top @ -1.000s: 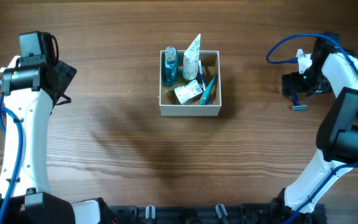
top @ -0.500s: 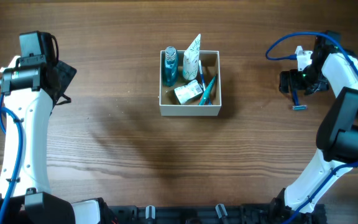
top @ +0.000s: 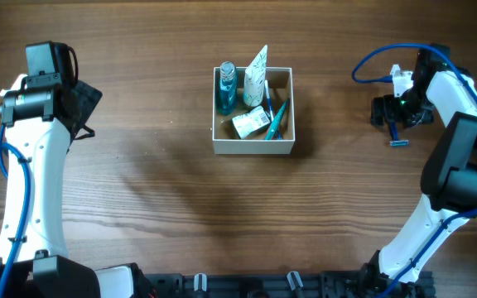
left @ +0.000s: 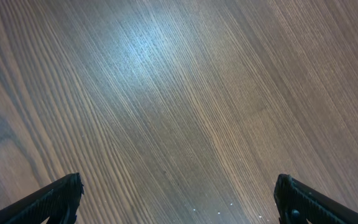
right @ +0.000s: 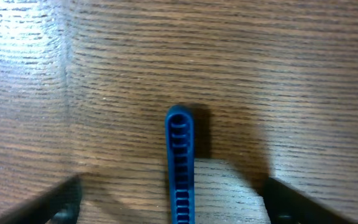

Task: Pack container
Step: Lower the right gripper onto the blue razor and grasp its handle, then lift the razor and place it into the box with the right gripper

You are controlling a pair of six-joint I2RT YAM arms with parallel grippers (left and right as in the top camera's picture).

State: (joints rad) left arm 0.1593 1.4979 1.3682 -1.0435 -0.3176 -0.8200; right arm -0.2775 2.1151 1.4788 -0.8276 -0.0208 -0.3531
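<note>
Shifted slightly left, my right claw [right: 176, 204] straddles the blue razor [right: 180, 146], jaws spread; it's centred for pinching.

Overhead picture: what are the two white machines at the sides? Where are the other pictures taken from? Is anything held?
They are robot arms, a left arm and a right arm, each ending in a two-finger gripper. The overhead picture looks down on a wooden table. In its middle stands a low white box holding a teal bottle, a white tube and smaller items. The other pictures come from cameras on the wrists. The left wrist view shows only bare wood between the open fingers of the left gripper. The right wrist view shows a blue razor lying on the table; the right gripper stands open, one finger on each side of the handle, not touching it. Nothing is held.
</note>
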